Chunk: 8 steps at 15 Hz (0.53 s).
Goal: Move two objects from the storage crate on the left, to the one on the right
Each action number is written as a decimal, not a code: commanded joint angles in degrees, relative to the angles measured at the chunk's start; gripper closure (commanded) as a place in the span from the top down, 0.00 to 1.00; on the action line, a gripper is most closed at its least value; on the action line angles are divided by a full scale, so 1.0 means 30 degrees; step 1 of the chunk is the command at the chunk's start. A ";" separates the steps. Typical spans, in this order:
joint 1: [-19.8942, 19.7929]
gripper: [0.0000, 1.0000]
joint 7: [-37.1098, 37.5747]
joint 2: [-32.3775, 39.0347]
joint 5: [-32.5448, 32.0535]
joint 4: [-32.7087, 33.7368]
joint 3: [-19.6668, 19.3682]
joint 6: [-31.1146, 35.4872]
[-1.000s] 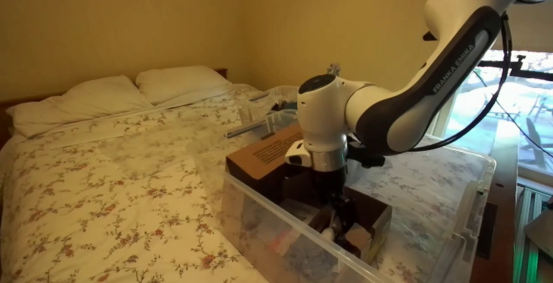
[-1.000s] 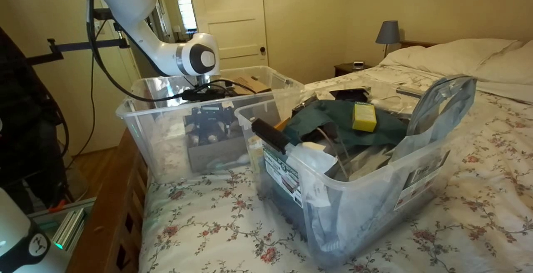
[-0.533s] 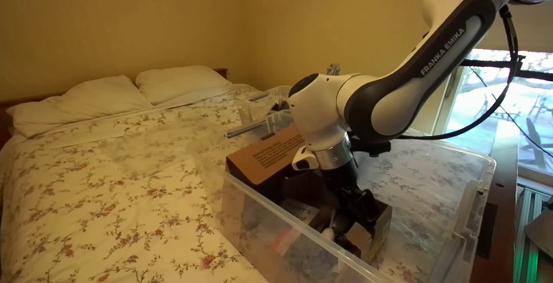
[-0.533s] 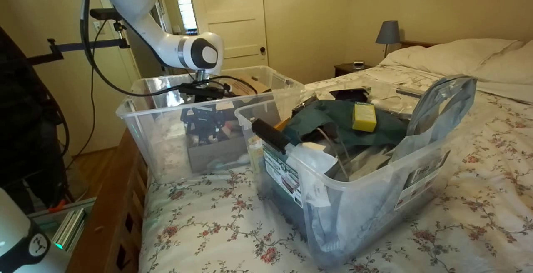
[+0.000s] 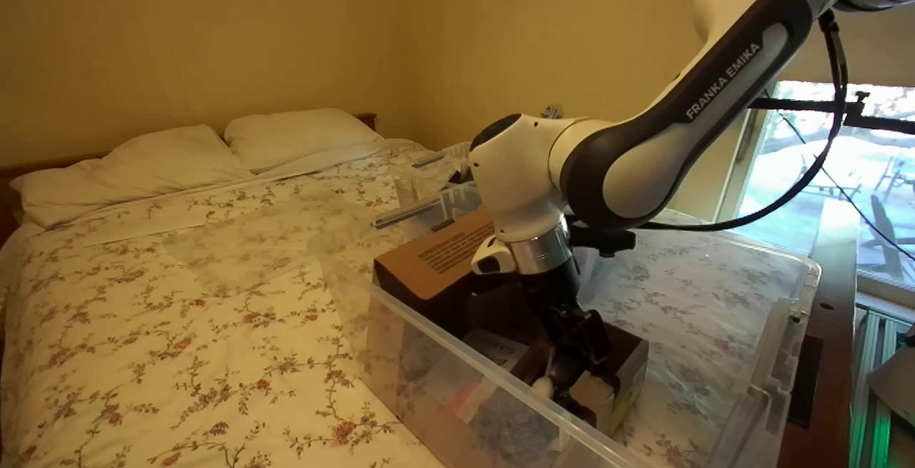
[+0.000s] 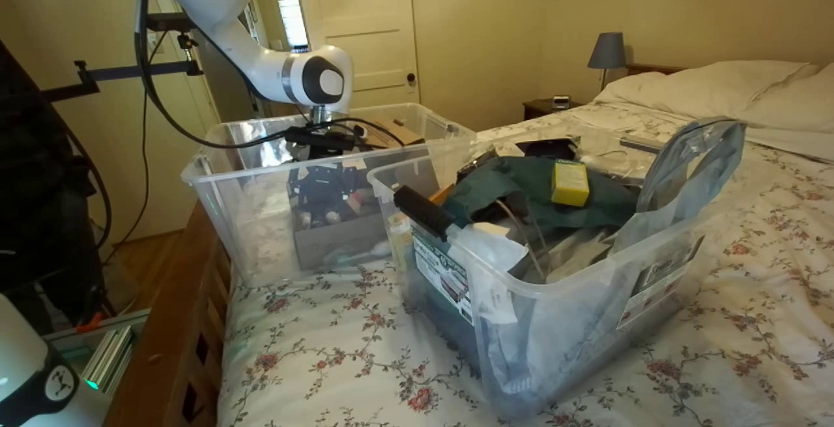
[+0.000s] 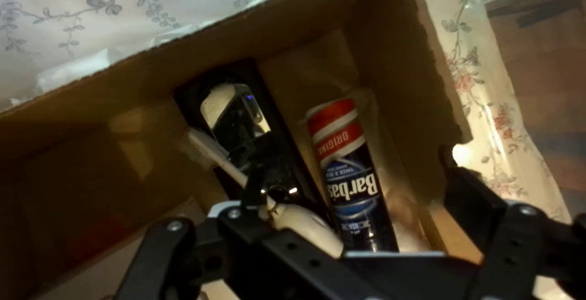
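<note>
I have the arm reaching in from 2 o'clock in an exterior view, its forearm inclined down toward 7 o'clock. At the forearm's lower end the wrist is bent, with the metal flange below it directed toward 5 o'clock. In an exterior view, the round joint cap faces the camera, the links above it sloping up between 10 and 11 o'clock. In the wrist view, I read the gripper as extending from 6 o'clock, jaws spread wide; of its two fingers, one ends at 7 o'clock, the other at 4 o'clock.
</note>
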 commanded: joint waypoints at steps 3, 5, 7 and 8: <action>0.0138 1.00 -0.0298 0.1880 0.0120 0.1616 -0.0251 -0.0484; 0.0047 1.00 -0.0335 0.2461 0.0279 0.1688 -0.0295 -0.0787; 0.0020 1.00 -0.0319 0.2930 0.0273 0.1674 -0.0322 -0.0831; -0.0011 1.00 -0.0359 0.3124 0.0272 0.1612 -0.0296 -0.0472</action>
